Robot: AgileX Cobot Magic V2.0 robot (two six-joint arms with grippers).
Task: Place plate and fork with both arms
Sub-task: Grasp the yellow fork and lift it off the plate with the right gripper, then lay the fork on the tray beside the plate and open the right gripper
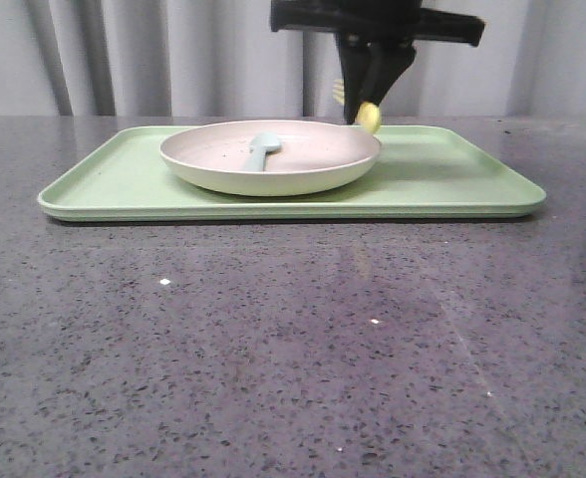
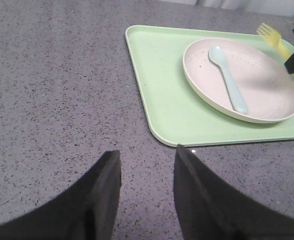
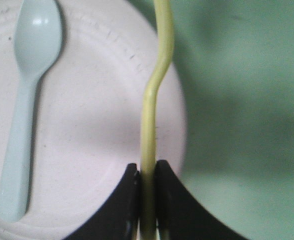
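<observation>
Grey speckled table [image 1: 293, 349], curtain behind. Plate [image 1: 313, 164] already seated on the green tray [image 1: 452, 179], left of centre, a spoon [image 1: 261, 151] lying in it. Fork [image 3: 154, 100] is clamped edge-on by the handle in the right gripper [image 3: 147, 200], held over the plate's 3 o'clock rim. Left gripper [image 2: 147, 195] is parted and empty, over bare table off the tray. Judged: plate done, fork placement left

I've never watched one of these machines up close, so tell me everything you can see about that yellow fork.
The fork is pale yellow, plastic-looking, with short tines and a handle that curves seen edge-on. The right gripper is shut on its handle, holding it in the air over the right edge of the plate, tines pointing away from the fingers. It touches only the gripper, not the plate or the green tray.
</observation>
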